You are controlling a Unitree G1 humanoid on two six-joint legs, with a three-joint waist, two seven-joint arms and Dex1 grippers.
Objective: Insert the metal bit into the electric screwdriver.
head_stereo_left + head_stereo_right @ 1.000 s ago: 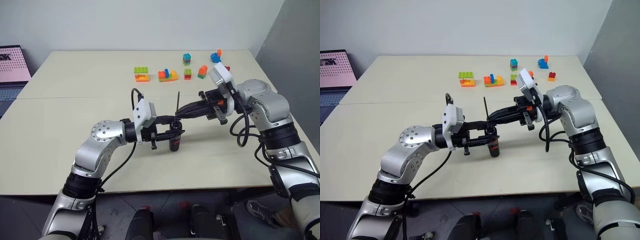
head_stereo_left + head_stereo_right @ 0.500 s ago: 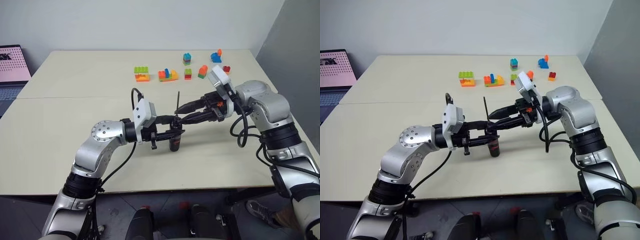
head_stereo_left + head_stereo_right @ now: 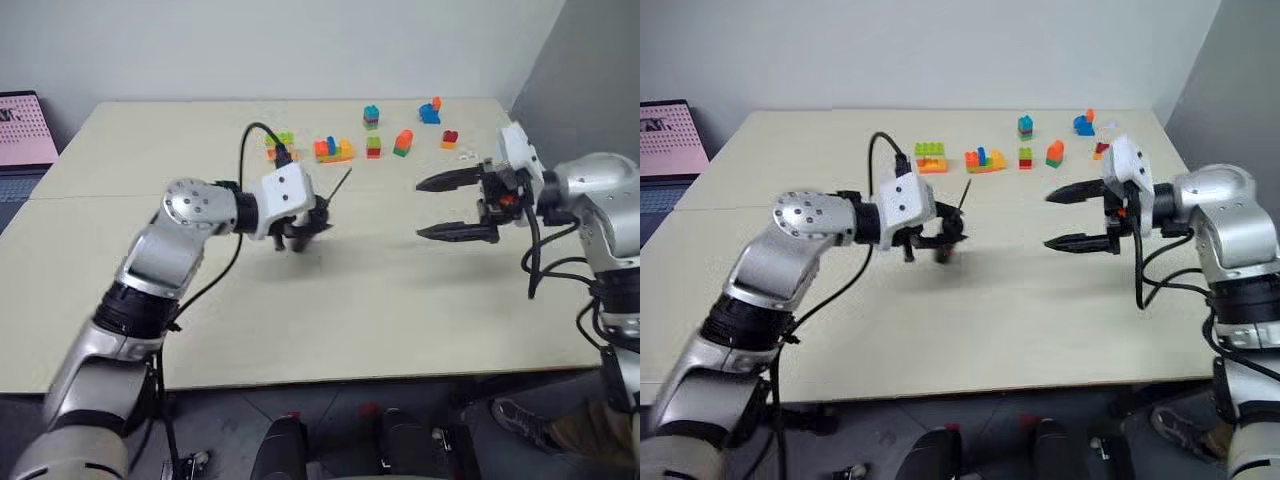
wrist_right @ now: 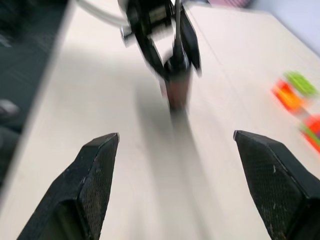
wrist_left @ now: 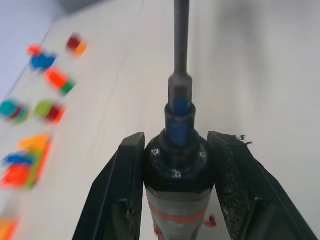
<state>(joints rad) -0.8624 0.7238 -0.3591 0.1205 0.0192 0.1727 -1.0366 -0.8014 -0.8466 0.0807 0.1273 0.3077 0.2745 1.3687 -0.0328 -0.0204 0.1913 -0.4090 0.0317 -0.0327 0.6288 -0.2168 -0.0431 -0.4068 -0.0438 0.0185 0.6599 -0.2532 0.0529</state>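
Holding one electric screwdriver (image 5: 178, 180), one metal bit (image 5: 181, 37) inserted.

The right gripper (image 3: 443, 208) no longer pinches the metal bit (image 3: 339, 185); its jaws now stand wide apart and it has drawn back toward the right edge of the table (image 3: 420, 290), well clear of the tool. The left gripper (image 3: 300, 226), clamped on the electric screwdriver (image 5: 177, 200), has carried it toward the far edge. The bit, formerly upright, now tilts, seated in the screwdriver's tip.
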